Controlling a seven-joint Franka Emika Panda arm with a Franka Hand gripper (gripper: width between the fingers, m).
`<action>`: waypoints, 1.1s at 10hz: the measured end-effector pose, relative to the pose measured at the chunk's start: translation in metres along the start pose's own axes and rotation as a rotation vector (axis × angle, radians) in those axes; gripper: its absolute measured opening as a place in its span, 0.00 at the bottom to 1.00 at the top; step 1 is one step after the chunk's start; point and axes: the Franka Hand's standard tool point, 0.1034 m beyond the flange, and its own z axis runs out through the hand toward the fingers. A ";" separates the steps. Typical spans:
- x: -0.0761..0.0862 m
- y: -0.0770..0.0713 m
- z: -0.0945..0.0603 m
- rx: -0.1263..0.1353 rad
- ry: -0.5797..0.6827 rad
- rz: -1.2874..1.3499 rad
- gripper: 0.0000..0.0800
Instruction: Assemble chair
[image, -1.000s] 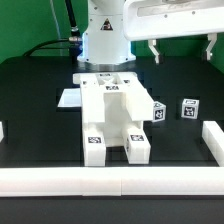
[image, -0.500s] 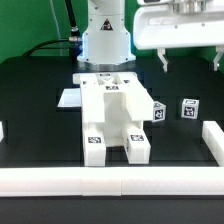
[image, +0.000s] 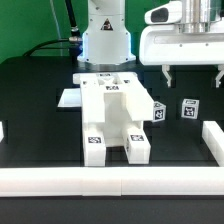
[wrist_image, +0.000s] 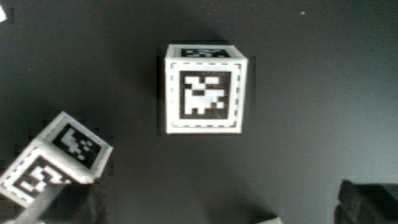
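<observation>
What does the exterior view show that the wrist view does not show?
Only the exterior view: the chair body, the rails, the arm's base and the jaws, open above the small block. Only the wrist view: that block's top face, close up. Both: the small block and a second tagged part beside it.
</observation>
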 end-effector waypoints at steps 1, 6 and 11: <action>0.000 0.001 0.000 0.000 0.004 -0.001 0.81; -0.029 -0.005 0.036 -0.036 0.000 -0.036 0.81; -0.035 -0.007 0.052 -0.056 -0.014 -0.060 0.77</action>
